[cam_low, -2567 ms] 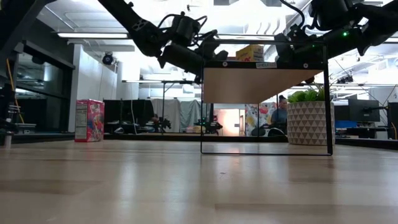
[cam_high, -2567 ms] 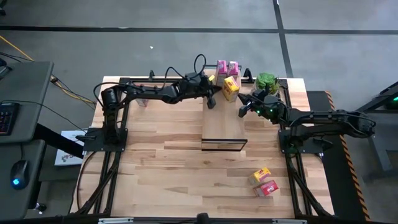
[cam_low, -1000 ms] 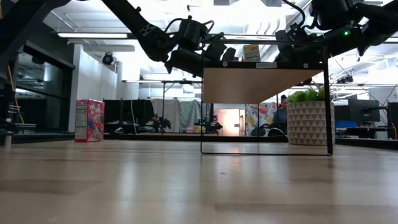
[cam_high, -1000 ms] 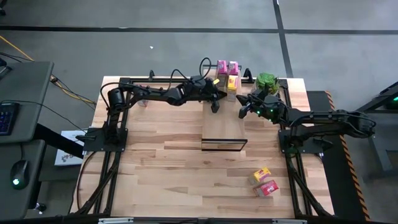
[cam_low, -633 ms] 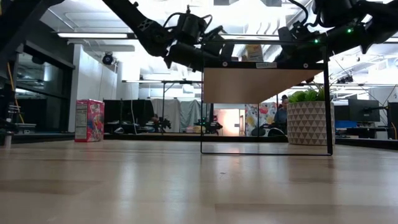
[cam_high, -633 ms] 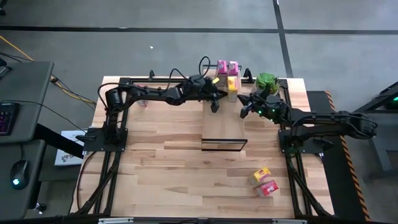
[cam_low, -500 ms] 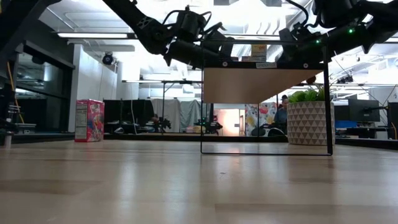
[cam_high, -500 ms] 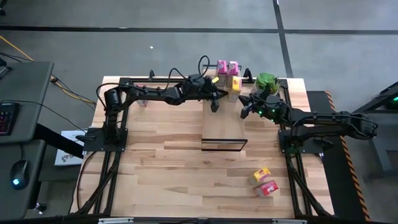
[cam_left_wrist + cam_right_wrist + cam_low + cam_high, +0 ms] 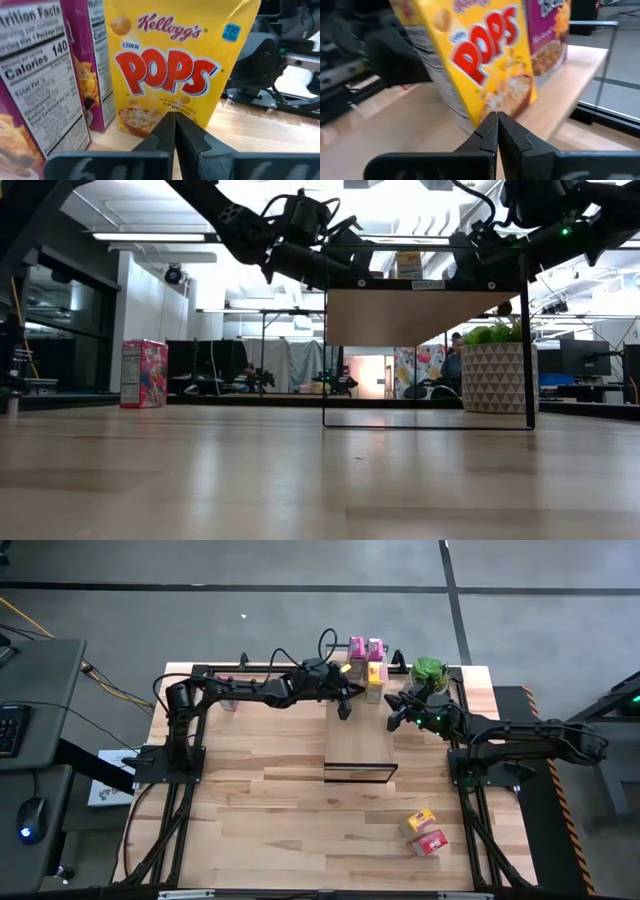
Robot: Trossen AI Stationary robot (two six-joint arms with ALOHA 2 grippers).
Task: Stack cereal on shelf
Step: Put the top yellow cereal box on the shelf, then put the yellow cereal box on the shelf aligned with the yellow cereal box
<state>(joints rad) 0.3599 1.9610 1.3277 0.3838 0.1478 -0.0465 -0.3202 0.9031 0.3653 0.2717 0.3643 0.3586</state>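
Standing on shelf (image 9: 360, 740): cereal (image 9: 374, 681)

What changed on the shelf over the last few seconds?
The yellow cereal box went from sitting tilted, apart from the others, to upright beside the two pink boxes at the shelf's far end. The left claw, shut, nudged it there. The right claw stayed shut nearby. The two boxes on the table are unmoved.

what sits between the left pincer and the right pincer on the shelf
The yellow cereal box stands between the shut left pincer and the shut right pincer, at the shelf's far end; the high view shows it.
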